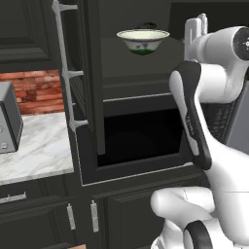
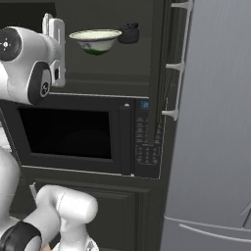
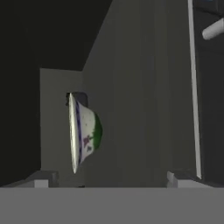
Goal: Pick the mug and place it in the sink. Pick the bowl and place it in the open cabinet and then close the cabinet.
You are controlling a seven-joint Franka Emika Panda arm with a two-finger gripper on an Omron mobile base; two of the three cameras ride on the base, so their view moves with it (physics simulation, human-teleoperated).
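The cream bowl [image 1: 143, 39] [image 2: 95, 39] with a green pattern near its foot sits upright on the shelf of the open cabinet [image 1: 136, 63], above a microwave. In the rolled hand view the bowl [image 3: 84, 133] looks turned on its side. My gripper [image 1: 197, 26] [image 2: 54, 30] [image 3: 109, 183] is open and holds nothing. It hangs in front of the shelf at about bowl height, drawn back from the bowl. The cabinet's door [image 1: 80, 73] stands open, its long silver handle [image 1: 65, 73] [image 2: 177, 63] facing out. The mug and the sink are out of view.
A small dark rounded object [image 2: 128, 33] stands just behind the bowl. A black microwave [image 1: 141, 141] [image 2: 68, 132] fills the niche under the shelf. A marble counter [image 1: 39, 146] with a metal appliance [image 1: 7, 119] lies left. A grey fridge [image 2: 215, 122] stands right.
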